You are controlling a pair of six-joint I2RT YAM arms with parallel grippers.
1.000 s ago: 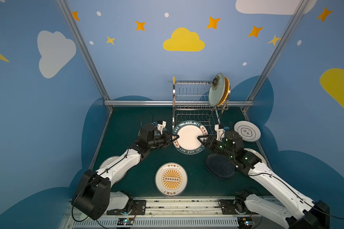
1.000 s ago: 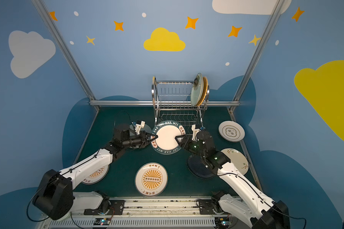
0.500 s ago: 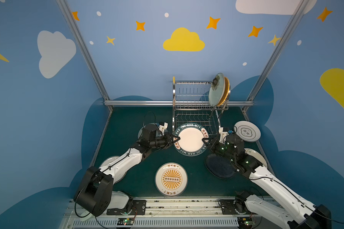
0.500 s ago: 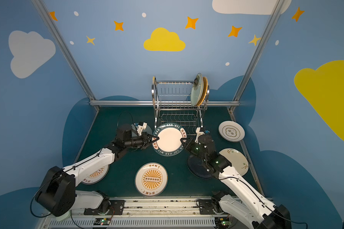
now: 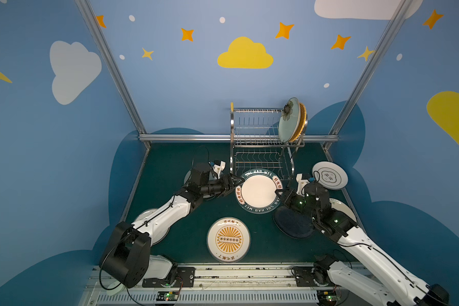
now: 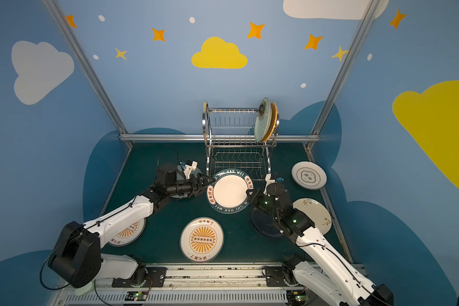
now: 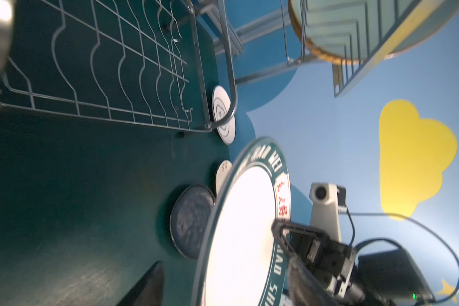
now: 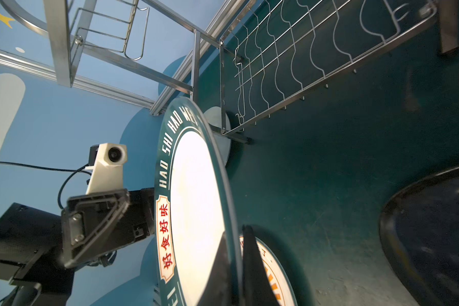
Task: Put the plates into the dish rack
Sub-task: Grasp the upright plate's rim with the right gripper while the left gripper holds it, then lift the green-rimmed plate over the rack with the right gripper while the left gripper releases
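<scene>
Left jaws have opened off the lettered plate [image 5: 257,189]; right jaws grip its rim, hiding lettering.

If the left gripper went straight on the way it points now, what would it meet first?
Probably the lettered plate: the left gripper, jaws open, points at its rim, opposite the right gripper, which is shut on the far rim. Whether it touches is unclear.
</scene>
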